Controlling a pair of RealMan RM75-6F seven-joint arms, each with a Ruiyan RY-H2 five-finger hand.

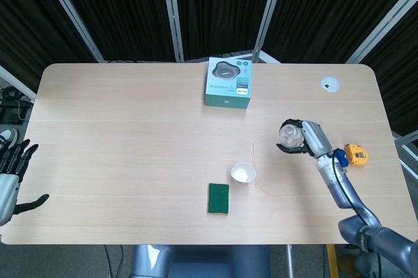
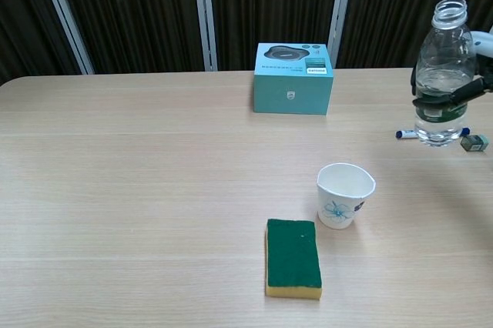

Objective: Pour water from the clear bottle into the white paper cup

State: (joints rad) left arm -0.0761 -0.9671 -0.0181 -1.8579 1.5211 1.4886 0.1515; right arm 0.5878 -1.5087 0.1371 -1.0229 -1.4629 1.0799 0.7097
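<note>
Right robot hand [image 1: 309, 138] grips clear bottle [image 2: 442, 74] (upright, uncapped) above table [image 2: 154, 189].

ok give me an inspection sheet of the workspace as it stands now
surface: light wooden table, a faint scuff right of the cup in the head view
job's things: clear bottle uncapped, upright, lifted off the table, partly filled; white paper cup upright on the table, left of and below the bottle
clutter: green sponge in front of the cup; teal box at the far side; blue marker; yellow tape measure; white round disc
hands: right hand grips the bottle; left hand holds nothing, off the table's left edge
cables: a dark one along the right arm, others off the table
surroundings: dark curtains with pale frame bars
</note>
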